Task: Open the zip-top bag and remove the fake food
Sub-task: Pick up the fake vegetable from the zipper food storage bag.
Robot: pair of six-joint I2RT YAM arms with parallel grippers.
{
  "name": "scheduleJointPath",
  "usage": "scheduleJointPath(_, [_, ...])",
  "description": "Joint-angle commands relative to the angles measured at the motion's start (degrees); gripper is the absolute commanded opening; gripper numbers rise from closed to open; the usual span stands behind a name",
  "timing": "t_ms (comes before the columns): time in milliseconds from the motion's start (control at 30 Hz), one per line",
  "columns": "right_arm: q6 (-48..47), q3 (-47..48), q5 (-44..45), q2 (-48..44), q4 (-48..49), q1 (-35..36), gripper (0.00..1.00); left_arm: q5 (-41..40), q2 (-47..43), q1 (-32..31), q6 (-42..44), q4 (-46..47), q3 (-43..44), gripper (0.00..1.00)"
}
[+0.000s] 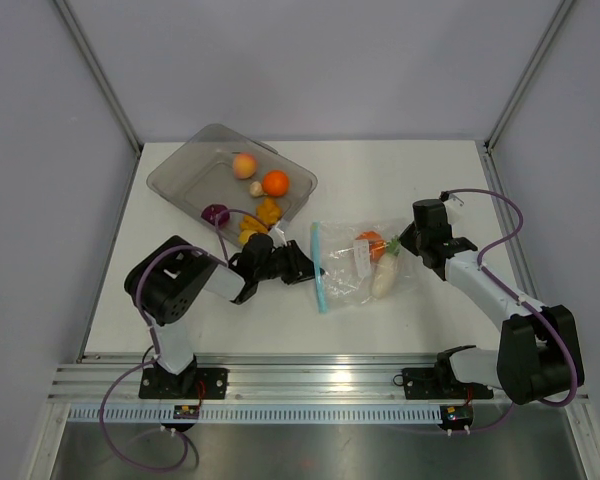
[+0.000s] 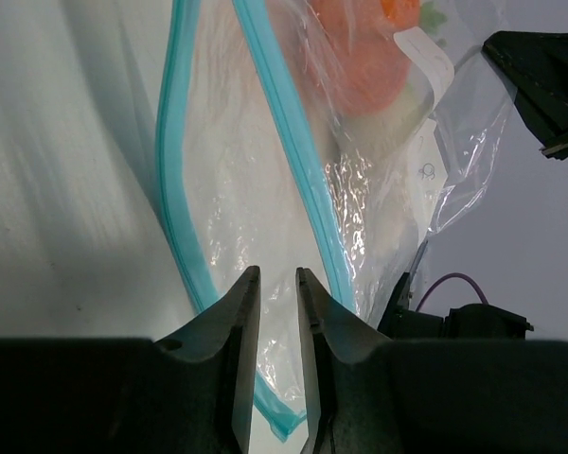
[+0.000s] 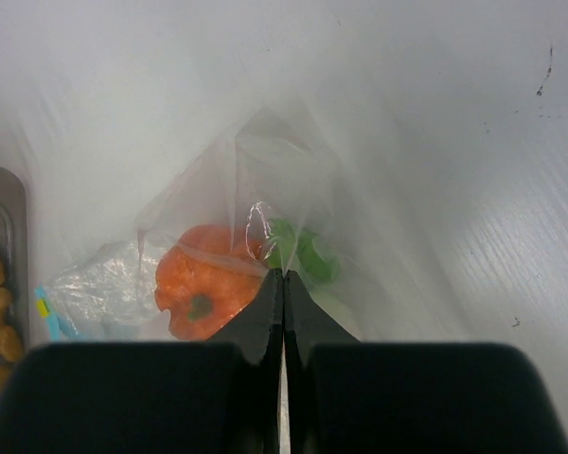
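The left gripper [image 2: 276,274] is placed at the mouth of the zip-top bag [image 1: 355,270], with its jaws a little apart; whether film is caught between them cannot be told. The right gripper [image 3: 283,274] is closed on the bag's right end. The bag lies on the table right of centre, between the two grippers, and its teal zip strip [image 1: 319,270] is parted. A peach [image 1: 244,165], an orange ball [image 1: 275,183], a purple piece [image 1: 215,214] and yellow-orange bits [image 1: 260,220] are already in the grey tray [image 1: 180,175] at the far left. An orange piece [image 1: 369,243] and a white radish [image 1: 384,278] are left inside. The task is judged only partly done. No brand or writing can be read.
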Motion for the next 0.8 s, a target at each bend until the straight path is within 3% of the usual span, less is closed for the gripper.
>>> scheduleJointPath(0, [0.26, 0.62, -0.15, -1.49, 1.52, -0.42, 0.0, 1.55, 1.38, -1.16, -1.29, 7.3, 0.32, 0.24])
scheduleJointPath(267, [0.35, 0.62, -0.32, -1.49, 1.79, -0.33, 0.0, 2.53, 1.21, -2.57, -4.02, 11.73, -0.82, 0.25])
scheduleJointPath(467, [0.35, 0.62, -0.5, -1.14, 1.79, -0.42, 0.0, -1.16, -3.1, -2.31, 3.6, -0.2, 1.98, 0.25])
scheduleJointPath(767, [0.35, 0.44, -0.94, -1.4, 2.05, -0.33, 0.0, -2.66, -1.43, 0.77, 8.36, -6.1, 5.59, 0.25])
